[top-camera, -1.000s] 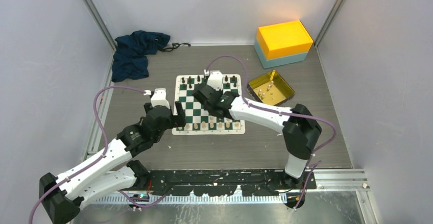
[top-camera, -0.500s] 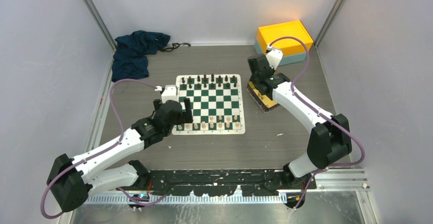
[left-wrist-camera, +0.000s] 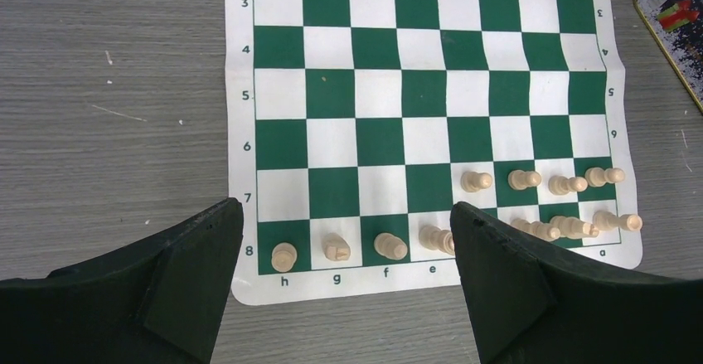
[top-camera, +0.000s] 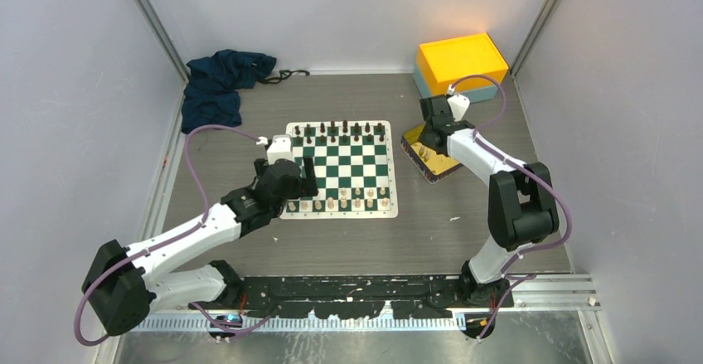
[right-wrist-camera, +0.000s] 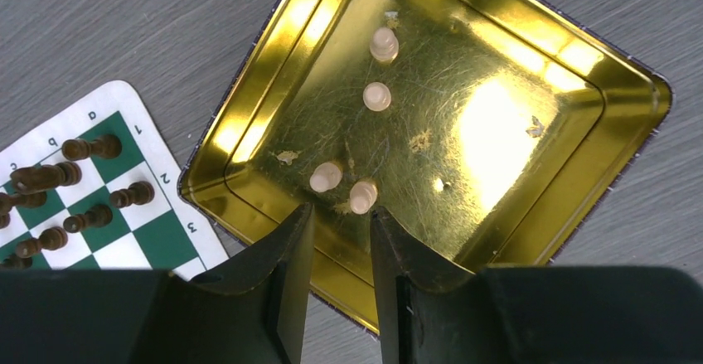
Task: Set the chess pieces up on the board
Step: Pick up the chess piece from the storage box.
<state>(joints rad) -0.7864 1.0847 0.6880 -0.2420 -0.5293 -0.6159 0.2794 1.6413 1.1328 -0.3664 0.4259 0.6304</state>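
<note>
The left gripper hangs over the near left corner of the board. Its fingers are spread wide and hold nothing. Cream chess pieces stand in the two rows along the board's near edge. Four more stand inside the gold tray, just off the board's right edge. The right gripper hovers above them, fingers a little apart and empty.

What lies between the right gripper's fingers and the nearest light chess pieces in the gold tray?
Only open air: in the right wrist view, the two nearest chess pieces appear right at the right gripper's fingertips.
</note>
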